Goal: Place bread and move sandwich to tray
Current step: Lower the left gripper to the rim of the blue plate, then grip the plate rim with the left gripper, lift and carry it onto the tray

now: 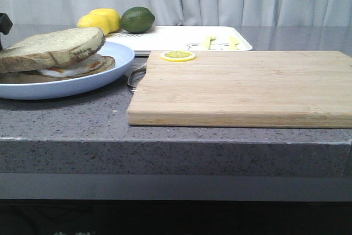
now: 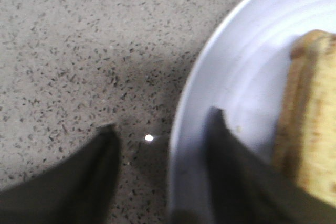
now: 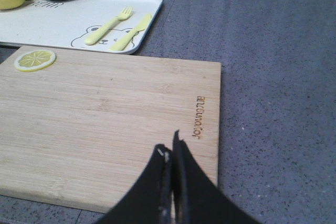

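The round light-blue plate (image 1: 113, 53) stands at the left of the counter. The sandwich (image 1: 82, 67), with white egg showing, lies on it. The thick bread slice (image 1: 52, 47) lies tilted on top of it. The white tray (image 1: 176, 39) lies at the back. My left gripper (image 2: 163, 125) is open and straddles the plate's rim (image 2: 194, 108), one finger over the counter and one over the plate, beside the bread's crust (image 2: 310, 124). My right gripper (image 3: 170, 144) is shut and empty above the wooden cutting board (image 3: 105, 119).
The cutting board (image 1: 242, 86) fills the middle and right, with a lemon slice (image 1: 177, 55) at its far left corner. The tray (image 3: 68, 19) holds a yellow fork (image 3: 107, 24) and knife (image 3: 131, 32). Lemons (image 1: 100, 19) and an avocado (image 1: 137, 19) sit at its left end.
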`<state>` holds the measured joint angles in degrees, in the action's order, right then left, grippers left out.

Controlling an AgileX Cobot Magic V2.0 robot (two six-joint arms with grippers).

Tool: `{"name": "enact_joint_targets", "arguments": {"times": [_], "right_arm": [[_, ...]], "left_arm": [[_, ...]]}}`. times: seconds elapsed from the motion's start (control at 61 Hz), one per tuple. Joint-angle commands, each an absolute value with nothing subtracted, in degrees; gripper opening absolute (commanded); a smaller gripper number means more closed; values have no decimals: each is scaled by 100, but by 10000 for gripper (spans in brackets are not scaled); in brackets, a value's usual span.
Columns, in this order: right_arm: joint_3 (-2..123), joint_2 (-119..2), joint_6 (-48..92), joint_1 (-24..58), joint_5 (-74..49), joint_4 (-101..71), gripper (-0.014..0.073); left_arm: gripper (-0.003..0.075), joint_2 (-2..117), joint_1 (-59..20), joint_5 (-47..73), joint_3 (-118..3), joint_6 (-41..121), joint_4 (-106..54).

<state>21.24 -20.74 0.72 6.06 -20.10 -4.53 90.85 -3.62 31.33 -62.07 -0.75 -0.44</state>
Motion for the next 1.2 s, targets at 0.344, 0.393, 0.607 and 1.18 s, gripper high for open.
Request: {"name": "enact_joint_targets", "arguments": {"times": [0.344, 0.393, 0.607, 1.18], "right_arm": [[2249, -2095, 82, 592, -1516, -440, -66], [2244, -2095, 82, 592, -1516, -440, -66], [2238, -2095, 82, 592, -1521, -440, -66], [2238, -2095, 82, 592, -1503, -440, -66]], "left_arm": [[-18, 8518, -106, 3220, -6363, 911, -1458], [-18, 8389, 31, 3271, -6363, 1143, -1930], [-18, 8008, 723, 4053, -6709, 2174, -3576], [-19, 10145, 176, 5382, -10333, 2265, -5008]]}}
